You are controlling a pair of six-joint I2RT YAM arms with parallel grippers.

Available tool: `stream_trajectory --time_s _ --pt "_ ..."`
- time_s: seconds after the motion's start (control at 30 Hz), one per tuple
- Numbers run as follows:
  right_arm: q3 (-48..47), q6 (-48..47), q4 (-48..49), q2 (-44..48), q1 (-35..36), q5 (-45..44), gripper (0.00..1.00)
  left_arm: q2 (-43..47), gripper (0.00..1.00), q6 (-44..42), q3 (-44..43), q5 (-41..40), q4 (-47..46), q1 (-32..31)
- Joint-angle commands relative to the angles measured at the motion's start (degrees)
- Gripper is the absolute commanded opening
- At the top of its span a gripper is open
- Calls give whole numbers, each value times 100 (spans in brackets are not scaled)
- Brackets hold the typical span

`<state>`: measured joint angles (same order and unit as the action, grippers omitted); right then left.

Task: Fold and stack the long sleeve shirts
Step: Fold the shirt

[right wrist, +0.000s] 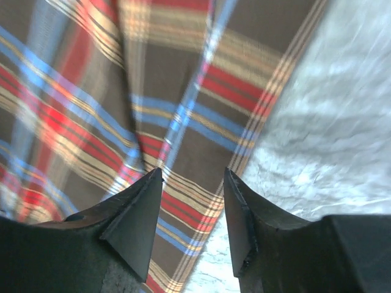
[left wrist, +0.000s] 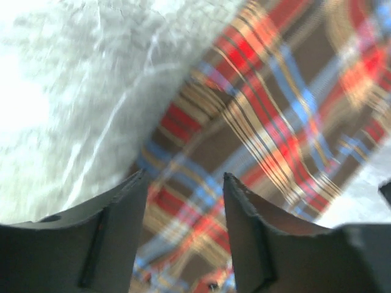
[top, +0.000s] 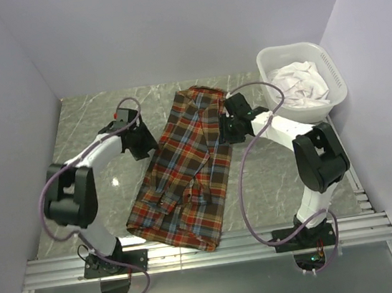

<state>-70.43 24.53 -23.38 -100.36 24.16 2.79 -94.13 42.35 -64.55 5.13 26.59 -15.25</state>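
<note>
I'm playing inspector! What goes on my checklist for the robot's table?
Surface: grey marbled table, shiny.
Job's things: one plaid shirt lying lengthwise between the arms, partly folded; no stack seen.
Clutter: white basket at the far right, with white cloth inside.
Grippers: left pincer open over the shirt's left edge; right pincer open over its right edge; neither holds anything.
Cables: purple-grey cables loop along each arm.
Surroundings: plain pale walls on three sides; metal rail at the near edge.
</note>
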Motion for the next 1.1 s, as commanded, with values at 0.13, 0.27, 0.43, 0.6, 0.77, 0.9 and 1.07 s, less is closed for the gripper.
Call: stream_trajectory --time_s 0.13,0.27,0.43,0.6,0.77,0.9,1.07 --pt "-5 201 571 -493 53 161 47 -1002 49 -17 -585 225 -268 -31" --pt "-251 148 457 -950 45 47 44 -1038 46 335 -243 270 -514 -40" --pt "-1013 -53 168 -1582 45 -217 44 -959 44 1081 460 252 -944 -40" --pt "-2227 -405 -500 -2372 -78 -270 45 -678 46 2065 1243 367 -1595 -92" --pt "-4257 -695 -1361 -3375 -254 -226 46 -581 47 2637 1384 393 -1849 -110" --pt "-5548 -696 -1521 -4105 -395 -16 47 -274 49 3348 1665 551 -2192 -128" --pt "-5545 -739 -1479 -3496 -421 108 51 262 66 2772 1281 -80 -1457 -137"
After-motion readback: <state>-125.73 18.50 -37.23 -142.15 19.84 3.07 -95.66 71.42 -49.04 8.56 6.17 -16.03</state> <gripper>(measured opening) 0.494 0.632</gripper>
